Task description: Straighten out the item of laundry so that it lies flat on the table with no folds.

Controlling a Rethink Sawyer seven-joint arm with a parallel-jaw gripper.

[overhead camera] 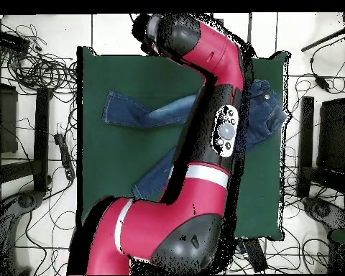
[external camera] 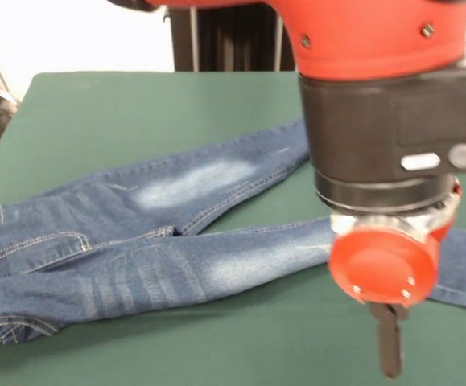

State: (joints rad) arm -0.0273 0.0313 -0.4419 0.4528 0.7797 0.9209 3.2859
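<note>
Front and overhead views of a red and black arm (overhead camera: pixel 208 122) above a pair of jeans (external camera: pixel 136 241) on a green table (external camera: pixel 136 104).

The jeans lie spread on the table with the two legs parted in a narrow V. In the front view the waistband sits at the left edge of the picture, where the cloth is bunched and rumpled. One leg runs up and to the right toward the far side. The other runs straight to the right, passes behind the arm's wrist, and shows again at the right edge. Both thighs carry pale, faded patches, and tan stitching lines the pockets and seams.

In the overhead view the jeans (overhead camera: pixel 143 111) lie across the upper half of the table (overhead camera: pixel 111 158). The waist end shows to the right of the arm. One leg reaches toward the table's left side, and the other slants down toward the middle.

The arm crosses the table lengthwise and covers the crotch and part of the lower leg. Its wrist hangs close to the front camera, ending in a round red cap. Below the cap the gripper (external camera: pixel 389 342) shows as a single dark blade over bare green cloth, just in front of the lower leg. Whether it is open or closed cannot be told, since the view is edge-on and close, and it appears to hold nothing.
</note>
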